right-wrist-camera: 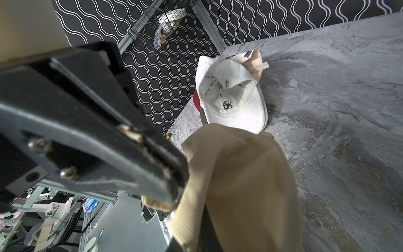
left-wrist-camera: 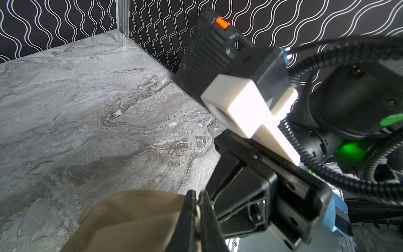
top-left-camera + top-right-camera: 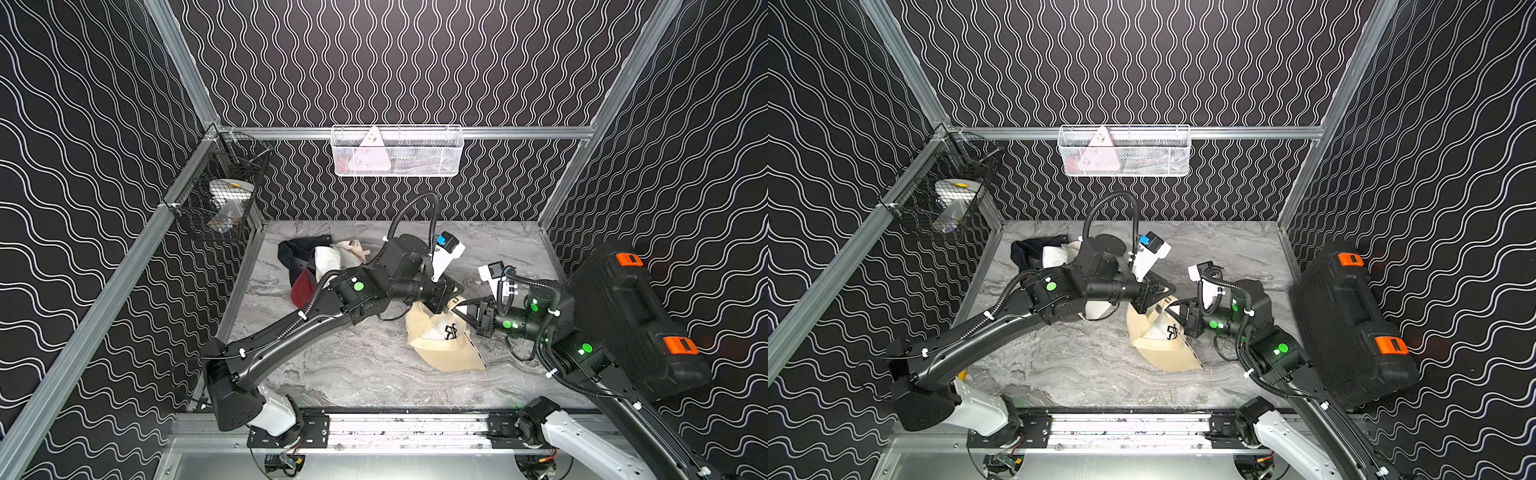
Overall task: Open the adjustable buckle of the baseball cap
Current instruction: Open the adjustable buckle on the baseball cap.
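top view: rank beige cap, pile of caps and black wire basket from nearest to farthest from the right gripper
1. beige cap: pinched in the shut jaws of the right gripper, right of centre.
2. pile of caps: farther back, on the left side.
3. black wire basket: hung in the back left corner, beyond the pile.

Spare caps piled far left on the marble table point(image 3: 353, 374): white cap point(image 1: 231, 98) upside down on top, black cap point(image 3: 297, 249) and red cap point(image 3: 301, 291) under it. Black case point(image 3: 623, 307), orange latches, against right wall. White mesh basket point(image 3: 397, 151) on back rail. Black wire basket point(image 3: 220, 195) in left corner, possibly holding tape rolls.
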Tool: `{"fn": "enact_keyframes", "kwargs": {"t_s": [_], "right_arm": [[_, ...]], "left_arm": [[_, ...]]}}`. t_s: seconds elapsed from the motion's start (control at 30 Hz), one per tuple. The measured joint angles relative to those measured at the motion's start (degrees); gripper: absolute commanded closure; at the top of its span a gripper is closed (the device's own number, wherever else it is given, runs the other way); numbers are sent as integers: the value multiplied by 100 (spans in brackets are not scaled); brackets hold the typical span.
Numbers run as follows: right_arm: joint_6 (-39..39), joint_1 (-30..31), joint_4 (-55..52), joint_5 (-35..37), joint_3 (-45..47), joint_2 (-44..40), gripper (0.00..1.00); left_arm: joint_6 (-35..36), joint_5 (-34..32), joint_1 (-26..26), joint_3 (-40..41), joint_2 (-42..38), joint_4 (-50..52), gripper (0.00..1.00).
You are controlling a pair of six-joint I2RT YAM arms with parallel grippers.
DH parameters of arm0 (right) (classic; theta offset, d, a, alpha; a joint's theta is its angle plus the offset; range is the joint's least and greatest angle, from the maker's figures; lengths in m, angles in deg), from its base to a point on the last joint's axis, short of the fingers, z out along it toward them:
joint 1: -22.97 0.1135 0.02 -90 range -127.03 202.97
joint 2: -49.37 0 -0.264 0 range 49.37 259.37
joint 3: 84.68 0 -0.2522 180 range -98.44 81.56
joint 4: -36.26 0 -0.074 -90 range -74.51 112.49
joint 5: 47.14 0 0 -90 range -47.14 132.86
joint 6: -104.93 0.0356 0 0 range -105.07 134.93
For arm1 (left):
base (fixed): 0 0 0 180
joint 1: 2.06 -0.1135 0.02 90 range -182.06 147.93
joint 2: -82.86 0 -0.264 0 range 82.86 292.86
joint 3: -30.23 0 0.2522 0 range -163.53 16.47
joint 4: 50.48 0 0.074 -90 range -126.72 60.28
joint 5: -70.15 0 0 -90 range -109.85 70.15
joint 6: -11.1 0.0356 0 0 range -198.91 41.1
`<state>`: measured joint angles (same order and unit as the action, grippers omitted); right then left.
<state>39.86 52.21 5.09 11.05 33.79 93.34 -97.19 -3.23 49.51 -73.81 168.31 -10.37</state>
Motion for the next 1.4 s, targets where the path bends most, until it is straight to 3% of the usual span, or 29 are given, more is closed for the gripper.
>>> {"fn": "enact_keyframes", "kwargs": {"t_s": [1.4], "right_arm": [[442,-2,271,426,94,-328,100]], "left_arm": [[-68,-188,129,643,-446,-142,100]]}}
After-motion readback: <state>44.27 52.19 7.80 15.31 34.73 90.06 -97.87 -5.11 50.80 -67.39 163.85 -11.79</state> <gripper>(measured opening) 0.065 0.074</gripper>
